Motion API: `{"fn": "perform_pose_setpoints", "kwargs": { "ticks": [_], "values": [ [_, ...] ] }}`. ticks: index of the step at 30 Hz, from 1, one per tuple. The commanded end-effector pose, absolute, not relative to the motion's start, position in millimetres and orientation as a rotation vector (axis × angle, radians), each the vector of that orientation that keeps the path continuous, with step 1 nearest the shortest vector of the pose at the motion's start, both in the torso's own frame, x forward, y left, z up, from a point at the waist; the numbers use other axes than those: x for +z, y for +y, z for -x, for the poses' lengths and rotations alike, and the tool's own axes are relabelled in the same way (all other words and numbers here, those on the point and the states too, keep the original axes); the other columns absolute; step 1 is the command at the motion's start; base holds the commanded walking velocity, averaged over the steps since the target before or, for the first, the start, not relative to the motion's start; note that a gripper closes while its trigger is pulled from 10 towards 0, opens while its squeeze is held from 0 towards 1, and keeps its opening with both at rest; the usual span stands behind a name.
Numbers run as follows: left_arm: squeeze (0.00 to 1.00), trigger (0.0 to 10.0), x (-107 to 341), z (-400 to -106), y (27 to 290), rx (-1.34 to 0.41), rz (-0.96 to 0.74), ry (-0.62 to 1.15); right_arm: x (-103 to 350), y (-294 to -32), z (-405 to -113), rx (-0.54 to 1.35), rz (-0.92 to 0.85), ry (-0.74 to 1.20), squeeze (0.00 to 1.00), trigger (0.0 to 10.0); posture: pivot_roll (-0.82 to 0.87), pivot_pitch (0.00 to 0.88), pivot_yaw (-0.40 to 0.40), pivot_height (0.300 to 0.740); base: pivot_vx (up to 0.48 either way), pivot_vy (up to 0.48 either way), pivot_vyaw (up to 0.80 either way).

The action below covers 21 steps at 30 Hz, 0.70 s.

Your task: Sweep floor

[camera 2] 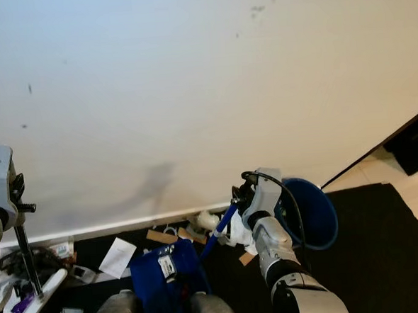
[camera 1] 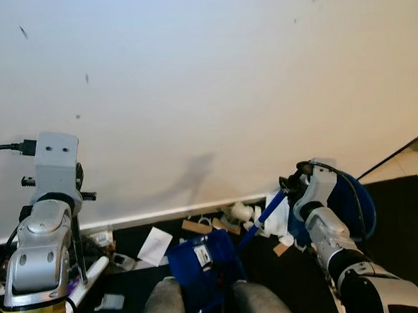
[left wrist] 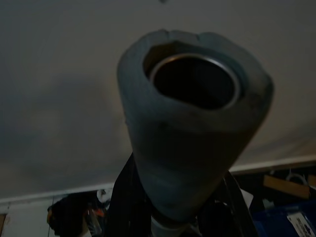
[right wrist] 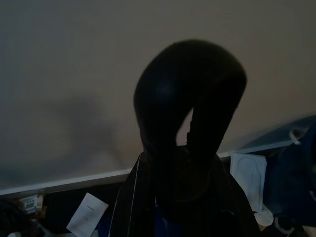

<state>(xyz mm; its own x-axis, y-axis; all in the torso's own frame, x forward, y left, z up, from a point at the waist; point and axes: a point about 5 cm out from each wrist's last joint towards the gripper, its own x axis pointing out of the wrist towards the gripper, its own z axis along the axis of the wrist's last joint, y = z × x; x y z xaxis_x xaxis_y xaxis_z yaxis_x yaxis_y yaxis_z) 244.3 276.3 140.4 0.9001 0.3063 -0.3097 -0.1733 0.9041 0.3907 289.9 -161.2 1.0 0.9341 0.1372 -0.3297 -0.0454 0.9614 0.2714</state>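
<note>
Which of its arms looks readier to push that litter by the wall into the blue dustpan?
Probably the left: its end effector holds the broom pole above the litter, while the right end effector holds the dustpan.

Head views are bright and evenly lit, a soft shadow mid-wall (camera 1: 196,171); wrist views are dim, foregrounds probably defocused.

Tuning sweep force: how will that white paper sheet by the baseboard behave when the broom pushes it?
The white paper sheet lies flat on the dark floor, so it probably slides or slips under the bristles. It looks thin, likely light and floppy, apt to curl or flutter. Nearby cardboard scraps look stiffer.
</note>
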Motion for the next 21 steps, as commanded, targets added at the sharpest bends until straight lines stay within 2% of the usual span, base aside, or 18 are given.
{"fn": "perform_pose_setpoints", "kwargs": {
  "ticks": [1, 12, 21],
  "values": [
    [0.00, 10.0, 139.5, -245.7, 267.2, 0.232, -0.359, 0.357, -18.6, -160.6, -272.2, 0.074, -0.310, 0.456, 0.00, 10.0, 0.25, 0.031, -0.170, 0.740, -0.480, 0.000, 0.00],
    [0.00, 10.0, 140.3, -245.9, 266.6, 0.229, -0.363, 0.360, -18.4, -159.8, -272.5, 0.074, -0.314, 0.456, 0.00, 10.0, 0.25, 0.033, -0.169, 0.740, -0.480, 0.000, 0.00],
    [0.00, 10.0, 140.9, -247.8, 267.9, 0.236, -0.365, 0.373, -17.9, -160.9, -273.2, 0.069, -0.317, 0.455, 0.00, 10.0, 0.25, 0.034, -0.164, 0.740, 0.000, 0.000, 0.00]
  ]
}}
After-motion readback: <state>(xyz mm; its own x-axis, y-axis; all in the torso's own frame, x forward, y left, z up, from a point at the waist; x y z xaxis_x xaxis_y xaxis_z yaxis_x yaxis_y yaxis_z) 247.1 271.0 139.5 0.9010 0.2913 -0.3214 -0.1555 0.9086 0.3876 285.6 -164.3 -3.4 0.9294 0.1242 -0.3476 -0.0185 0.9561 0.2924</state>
